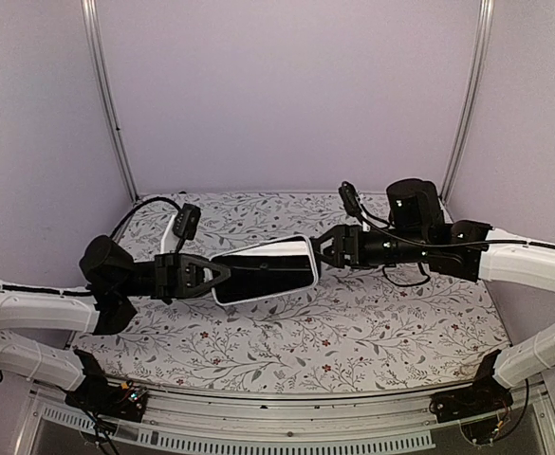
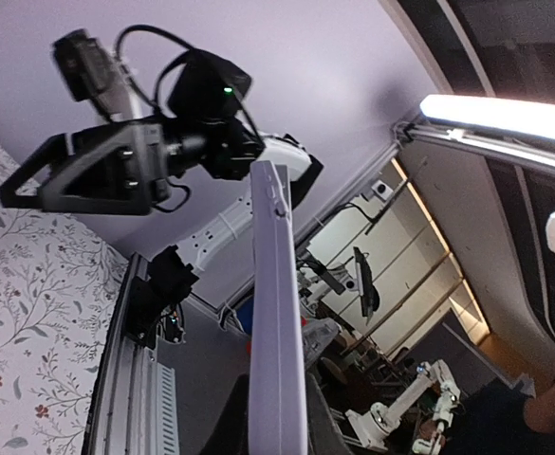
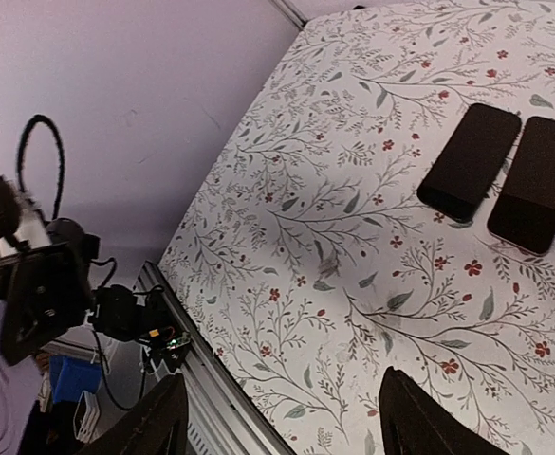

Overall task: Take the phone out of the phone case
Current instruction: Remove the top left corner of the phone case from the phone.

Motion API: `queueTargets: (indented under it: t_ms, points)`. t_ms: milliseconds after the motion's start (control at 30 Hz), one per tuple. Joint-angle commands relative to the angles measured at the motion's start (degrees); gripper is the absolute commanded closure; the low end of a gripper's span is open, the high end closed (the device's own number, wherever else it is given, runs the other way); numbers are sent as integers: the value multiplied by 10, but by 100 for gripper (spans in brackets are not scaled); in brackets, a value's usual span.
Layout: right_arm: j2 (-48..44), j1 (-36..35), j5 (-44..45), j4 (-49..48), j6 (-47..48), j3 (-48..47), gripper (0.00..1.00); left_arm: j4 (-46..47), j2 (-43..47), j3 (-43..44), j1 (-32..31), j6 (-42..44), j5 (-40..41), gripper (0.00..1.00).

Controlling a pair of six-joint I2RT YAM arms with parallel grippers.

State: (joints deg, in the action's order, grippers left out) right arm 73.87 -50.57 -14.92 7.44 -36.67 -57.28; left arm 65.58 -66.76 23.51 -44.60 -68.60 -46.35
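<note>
From above, the raised phone case hides the two black phones lying side by side on the bench, and you cannot tell whether the dark glossy face inside its pale rim is a phone; your left wrist camera sees it only edge-on. Your left arm reaches in level above the bench, left fingers pinched narrow on the case's left end, holding it in the air. Your right arm reaches in opposite, right fingers spread wide with nothing between them, just beside the case's right end.
</note>
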Motion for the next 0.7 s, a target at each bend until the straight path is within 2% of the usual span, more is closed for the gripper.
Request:
queueTargets:
  t_ms: [0,233,400,667]
  points:
    - [23,20,37,49,1,-6,29,97,31,37,-24,25,-58,100]
    - [27,20,17,48,23,-20,28,24,43,41,-12,64,-29,100]
    - [-14,20,9,39,39,-7,24,15,35,45,21,52,-40,100]
    - [-80,19,-100,-34,67,39,19,38,5,53,51,30,-75,100]
